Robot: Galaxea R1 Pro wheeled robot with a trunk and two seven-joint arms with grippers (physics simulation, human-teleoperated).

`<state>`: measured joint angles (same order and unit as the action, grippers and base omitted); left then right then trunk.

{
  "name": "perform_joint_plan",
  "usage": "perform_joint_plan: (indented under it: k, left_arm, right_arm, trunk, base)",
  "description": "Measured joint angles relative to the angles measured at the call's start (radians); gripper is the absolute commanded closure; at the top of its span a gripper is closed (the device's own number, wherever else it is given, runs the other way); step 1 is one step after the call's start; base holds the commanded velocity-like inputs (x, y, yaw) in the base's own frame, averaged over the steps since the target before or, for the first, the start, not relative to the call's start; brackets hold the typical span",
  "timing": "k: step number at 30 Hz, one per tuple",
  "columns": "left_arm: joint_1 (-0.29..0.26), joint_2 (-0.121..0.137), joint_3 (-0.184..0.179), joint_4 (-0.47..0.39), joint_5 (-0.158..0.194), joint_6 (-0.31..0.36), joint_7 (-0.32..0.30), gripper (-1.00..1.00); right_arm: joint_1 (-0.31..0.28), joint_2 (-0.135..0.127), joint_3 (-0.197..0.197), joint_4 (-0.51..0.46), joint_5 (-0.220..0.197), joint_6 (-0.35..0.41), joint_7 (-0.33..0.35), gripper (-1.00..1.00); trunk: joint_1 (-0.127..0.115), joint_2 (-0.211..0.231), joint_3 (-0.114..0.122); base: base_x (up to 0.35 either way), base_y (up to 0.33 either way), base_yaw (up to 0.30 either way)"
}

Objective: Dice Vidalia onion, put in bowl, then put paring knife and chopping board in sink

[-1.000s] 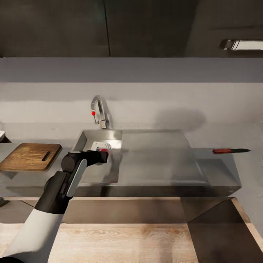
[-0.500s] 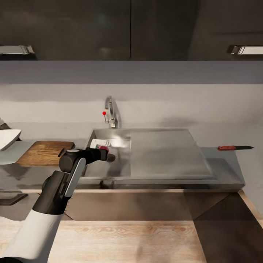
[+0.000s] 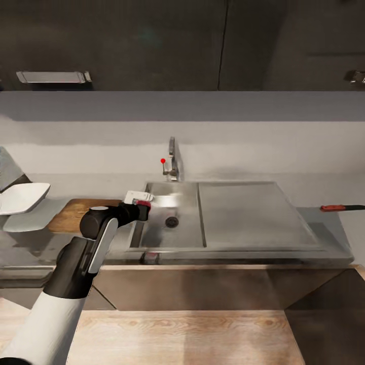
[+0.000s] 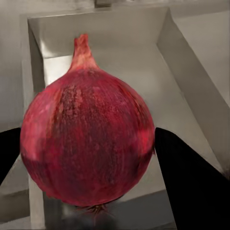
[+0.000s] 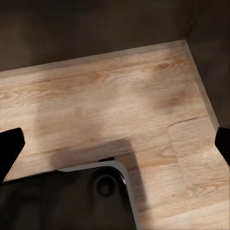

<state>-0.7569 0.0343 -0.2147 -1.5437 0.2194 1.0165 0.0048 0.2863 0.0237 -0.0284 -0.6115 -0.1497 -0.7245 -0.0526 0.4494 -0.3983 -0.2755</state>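
Showing L gripper (image 4: 88,143) clamped on Vidalia onion (image 4: 88,139) at sink's (image 3: 228,248) left rim; chopping board (image 3: 71,215) lies just leftward. R gripper (image 5: 115,143): spread, empty.

Chopping board (image 3: 76,214) left of sink (image 3: 223,215)

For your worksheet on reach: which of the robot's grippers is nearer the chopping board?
Left. The left gripper, holding the onion, hangs beside the chopping board; the right gripper faces the floor.
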Motion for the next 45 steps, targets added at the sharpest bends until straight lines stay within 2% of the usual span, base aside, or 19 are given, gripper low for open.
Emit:
perform_joint_plan:
  k: [10, 31, 45]
  left_arm:
    - [0.000, 0.000, -0.001, 0.001, 0.000, 0.000, 0.000, 1.00]
    - [0.000, 0.000, -0.001, 0.008, 0.000, 0.000, 0.000, 1.00]
    - [0.000, 0.000, -0.002, 0.037, 0.000, -0.002, 0.000, 1.00]
  right_arm:
    - [0.000, 0.000, 0.000, 0.000, 0.000, 0.000, 0.000, -1.00]
    - [0.000, 0.000, 0.000, 0.000, 0.000, 0.000, 0.000, -1.00]
    - [0.000, 0.000, -0.001, 0.000, 0.001, 0.000, 0.000, -1.00]
  trunk:
    - [0.000, 0.000, 0.014]
    - [0.000, 0.000, 0.015]
    - [0.000, 0.000, 0.015]
  base:
    - [0.000, 0.300, 0.000]
    - [0.002, 0.300, 0.000]
    - [0.162, 0.163, 0.000]
